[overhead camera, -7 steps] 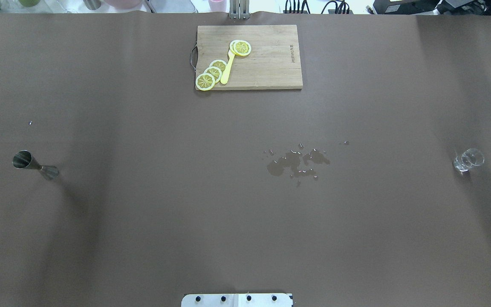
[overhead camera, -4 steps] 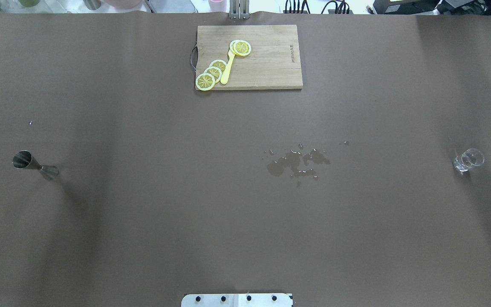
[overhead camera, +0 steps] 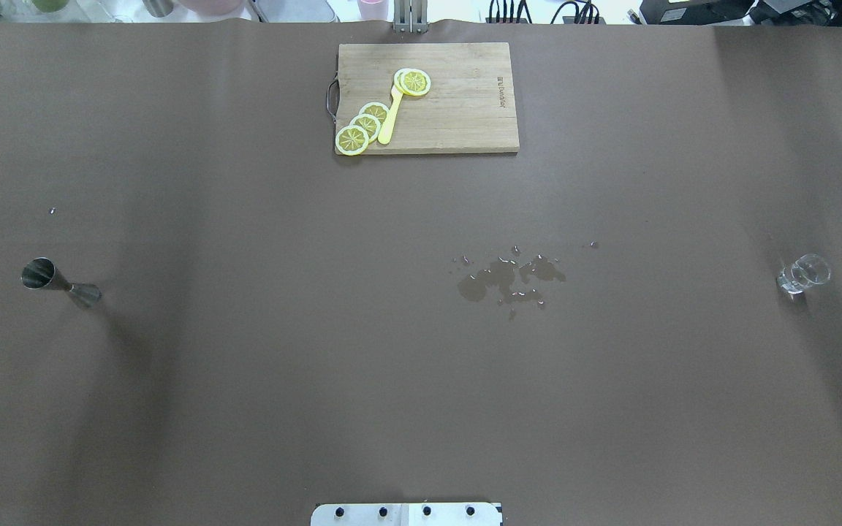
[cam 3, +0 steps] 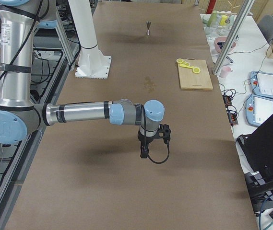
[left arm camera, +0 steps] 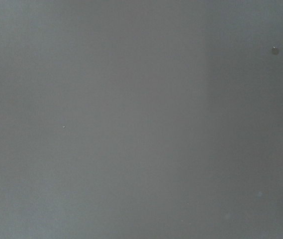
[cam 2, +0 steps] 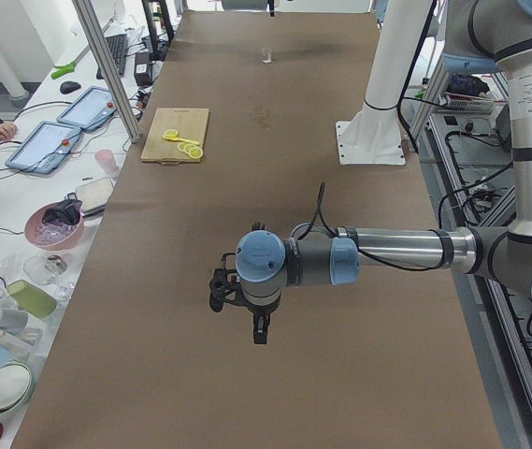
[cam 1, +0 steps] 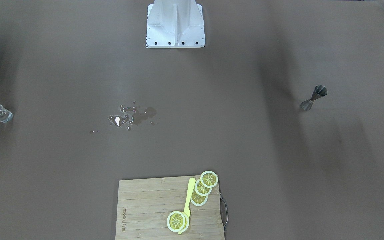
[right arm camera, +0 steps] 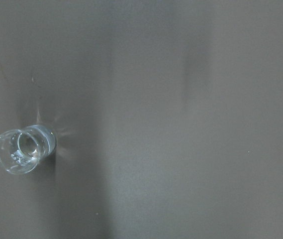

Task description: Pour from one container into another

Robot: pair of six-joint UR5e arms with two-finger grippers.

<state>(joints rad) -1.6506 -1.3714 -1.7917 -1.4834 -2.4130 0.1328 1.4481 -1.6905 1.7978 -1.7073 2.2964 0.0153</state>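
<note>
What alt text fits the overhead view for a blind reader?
A steel jigger stands far left and a clear glass cup far right on a brown table, a wet spill between them. A cutting board with lemon slices lies at the far edge.

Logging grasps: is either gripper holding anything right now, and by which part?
Neither container is held: the glass cup and the jigger stand free on the table, untouched.
</note>
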